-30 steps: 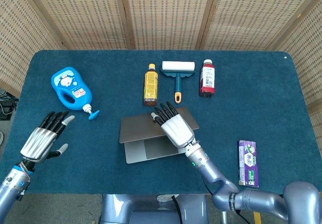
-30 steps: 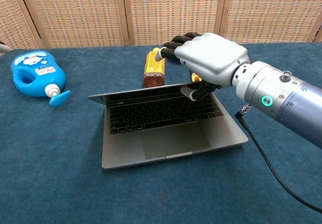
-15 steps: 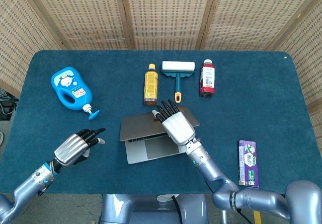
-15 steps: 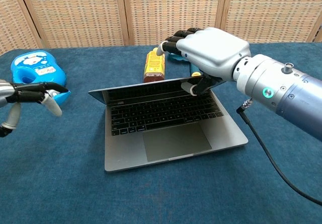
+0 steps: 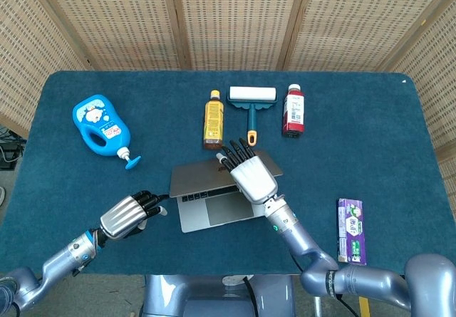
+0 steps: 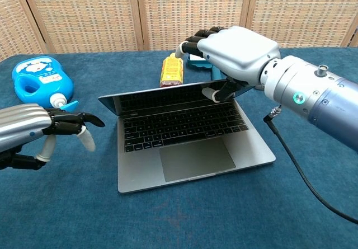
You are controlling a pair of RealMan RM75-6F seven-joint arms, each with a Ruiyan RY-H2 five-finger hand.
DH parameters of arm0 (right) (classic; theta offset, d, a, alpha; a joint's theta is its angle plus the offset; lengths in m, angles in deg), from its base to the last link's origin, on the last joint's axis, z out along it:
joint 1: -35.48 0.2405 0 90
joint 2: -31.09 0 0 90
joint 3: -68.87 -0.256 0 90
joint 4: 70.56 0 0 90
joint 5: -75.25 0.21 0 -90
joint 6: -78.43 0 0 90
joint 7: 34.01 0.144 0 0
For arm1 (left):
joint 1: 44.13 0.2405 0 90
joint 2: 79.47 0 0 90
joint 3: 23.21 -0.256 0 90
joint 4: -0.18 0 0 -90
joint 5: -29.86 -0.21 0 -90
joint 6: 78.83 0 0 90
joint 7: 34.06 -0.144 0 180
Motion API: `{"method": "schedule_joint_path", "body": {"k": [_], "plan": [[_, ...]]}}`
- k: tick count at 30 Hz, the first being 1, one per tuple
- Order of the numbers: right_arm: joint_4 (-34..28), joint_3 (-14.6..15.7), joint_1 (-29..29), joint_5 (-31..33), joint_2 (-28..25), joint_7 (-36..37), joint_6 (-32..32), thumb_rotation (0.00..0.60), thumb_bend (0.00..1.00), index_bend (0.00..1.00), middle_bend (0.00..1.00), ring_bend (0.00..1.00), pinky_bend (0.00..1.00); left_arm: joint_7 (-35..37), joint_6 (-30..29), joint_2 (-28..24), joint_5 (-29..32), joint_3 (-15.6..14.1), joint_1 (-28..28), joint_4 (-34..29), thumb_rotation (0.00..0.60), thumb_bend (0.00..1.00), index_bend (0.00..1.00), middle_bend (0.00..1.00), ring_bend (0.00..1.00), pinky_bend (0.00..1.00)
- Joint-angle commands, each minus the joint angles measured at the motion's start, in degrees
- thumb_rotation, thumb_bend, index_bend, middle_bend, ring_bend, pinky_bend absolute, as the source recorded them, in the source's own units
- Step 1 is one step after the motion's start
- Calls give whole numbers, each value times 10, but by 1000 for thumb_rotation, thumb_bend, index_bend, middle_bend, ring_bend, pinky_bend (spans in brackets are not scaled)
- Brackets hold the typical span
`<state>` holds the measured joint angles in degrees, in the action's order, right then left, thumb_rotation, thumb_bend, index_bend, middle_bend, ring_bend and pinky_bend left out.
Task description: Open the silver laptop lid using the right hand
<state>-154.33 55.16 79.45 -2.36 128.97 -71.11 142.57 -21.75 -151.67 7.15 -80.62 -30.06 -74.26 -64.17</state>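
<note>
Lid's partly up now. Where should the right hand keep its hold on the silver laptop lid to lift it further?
Probably hold where the right hand already grips: the free front edge of the silver laptop lid, near its right corner, thumb underneath and fingers over the top. That edge is farthest from the hinge, so it should lift most easily. The left hand hovers off the laptop's left side.

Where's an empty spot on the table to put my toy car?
Bare cloth lies between the red bottle and the purple pack, and along the far edge behind the roller. It is crowded around the laptop, with both hands there.
</note>
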Motion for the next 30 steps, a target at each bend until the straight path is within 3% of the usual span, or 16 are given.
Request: {"method": "schedule_joint_path", "body": {"k": [1,11,21,30], "plan": [[-1,0,1,1,0,-1,0,600,544,203,214,121,149,-8,12,10,3,2,-11,3,600,961,343,158,258,263],[-12,-4,6,10,-7,-2,2,600,544,204,215,121,148,-27,74,86,13,5,-62,39,600,967,343,158,258,263],[-26,-5,8,18,-17,0,5,600,545,204,218,121,149,-57,106,113,18,-11,-86,56,600,967,348,160,259,263],[-8,-18,16,19,-25,0,12,600,543,206,220,120,149,-66,100,121,28,-18,-88,56,600,970,348,160,258,264]]}}
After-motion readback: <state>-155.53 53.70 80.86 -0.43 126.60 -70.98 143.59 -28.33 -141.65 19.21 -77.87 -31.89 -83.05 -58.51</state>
